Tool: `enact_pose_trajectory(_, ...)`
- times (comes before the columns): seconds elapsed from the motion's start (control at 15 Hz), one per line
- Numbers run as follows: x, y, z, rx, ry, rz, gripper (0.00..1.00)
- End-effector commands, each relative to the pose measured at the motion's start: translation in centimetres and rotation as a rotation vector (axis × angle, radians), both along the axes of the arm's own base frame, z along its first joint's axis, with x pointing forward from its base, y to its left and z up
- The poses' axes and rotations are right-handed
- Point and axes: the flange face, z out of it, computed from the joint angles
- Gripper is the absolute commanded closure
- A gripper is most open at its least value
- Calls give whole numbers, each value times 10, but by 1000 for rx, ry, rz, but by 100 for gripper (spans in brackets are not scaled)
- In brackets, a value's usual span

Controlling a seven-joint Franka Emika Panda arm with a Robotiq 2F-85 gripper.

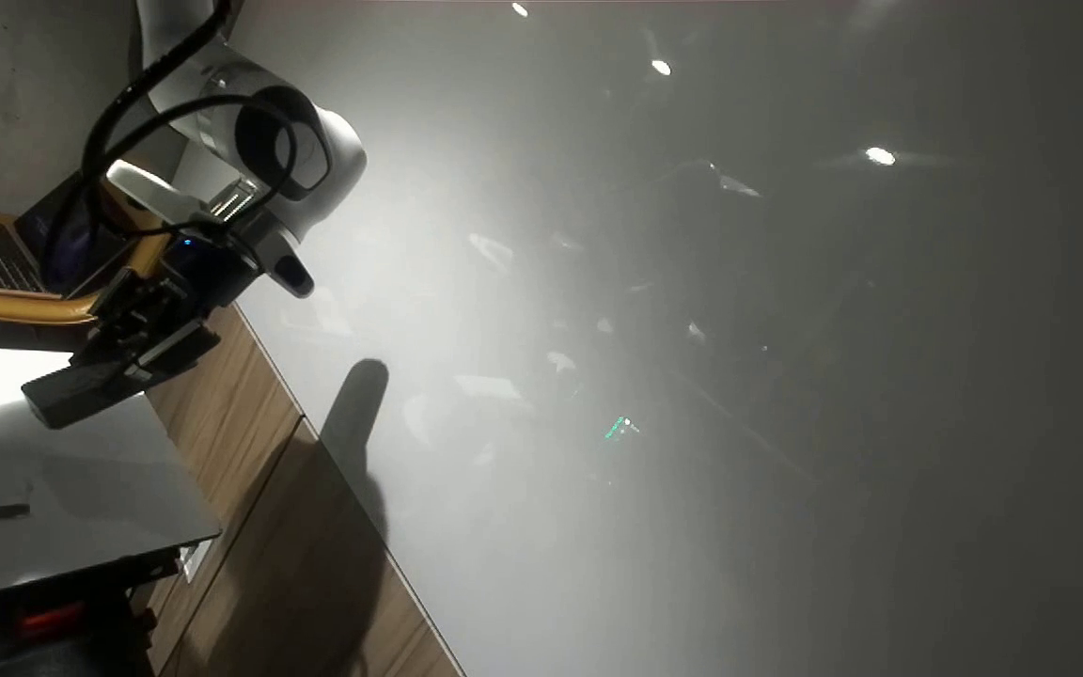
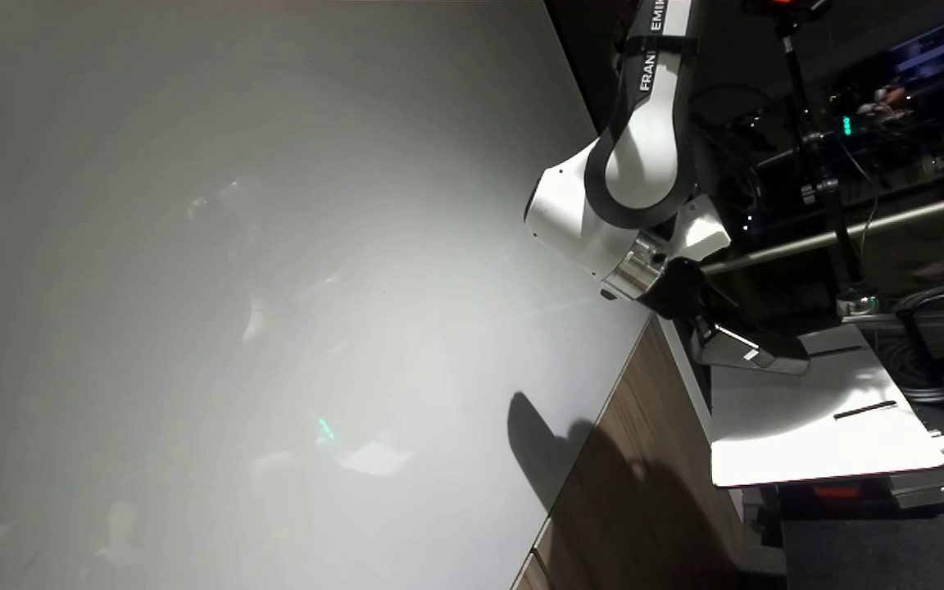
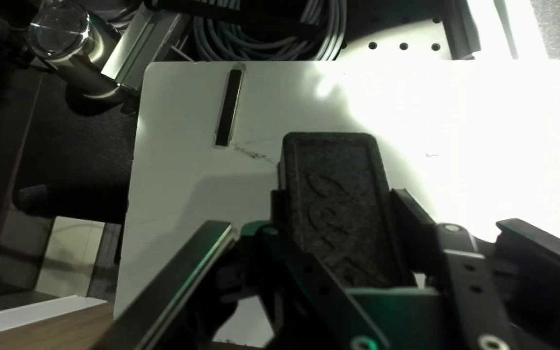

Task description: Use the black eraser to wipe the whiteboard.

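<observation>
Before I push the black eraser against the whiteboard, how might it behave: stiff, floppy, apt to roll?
The black eraser looks fairly stiff, its blocky outline unbent between the fingers. Its broad flat face and straight sides make rolling unlikely. With one end jutting past the fingers, it might pivot when pressed.

Both exterior views face whiteboard point(image 1: 739, 376) from farther back, share arm point(image 2: 642, 160), bench point(image 2: 816, 455); wrist view: close, past eraser point(image 3: 341, 209), onto bench.

In both exterior views, partly shadowed wood-grain panelling point(image 1: 222, 404) runs beside a glare-patched white tabletop point(image 2: 816, 455), while a mottled grey surface point(image 1: 15, 85) fills an upper corner in an exterior view and a pale rail point(image 2: 914, 214) slants against the dark in an exterior view.
</observation>
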Motion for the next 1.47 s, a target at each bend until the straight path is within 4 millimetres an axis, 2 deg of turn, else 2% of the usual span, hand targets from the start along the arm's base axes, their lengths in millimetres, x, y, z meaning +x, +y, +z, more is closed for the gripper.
enact_pose_trajectory(0.0, 11, -9, -4, 28, 26, -17, 69)
enact_pose_trajectory(0.07, 12, -12, -6, 28, 27, -19, 59)
enact_pose_trajectory(0.13, 13, -14, -7, 28, 28, -20, 30)
enact_pose_trajectory(0.2, 14, -16, -8, 28, 29, -23, 19)
enact_pose_trajectory(0.4, 16, -20, -9, 30, 30, -31, 1)
enact_pose_trajectory(0.8, 15, -15, -3, 36, -10, -22, 0)
enact_pose_trajectory(1.13, 7, 13, 17, 25, -274, 26, 0)
enact_pose_trajectory(1.4, -10, 30, 24, -44, -404, 58, 0)
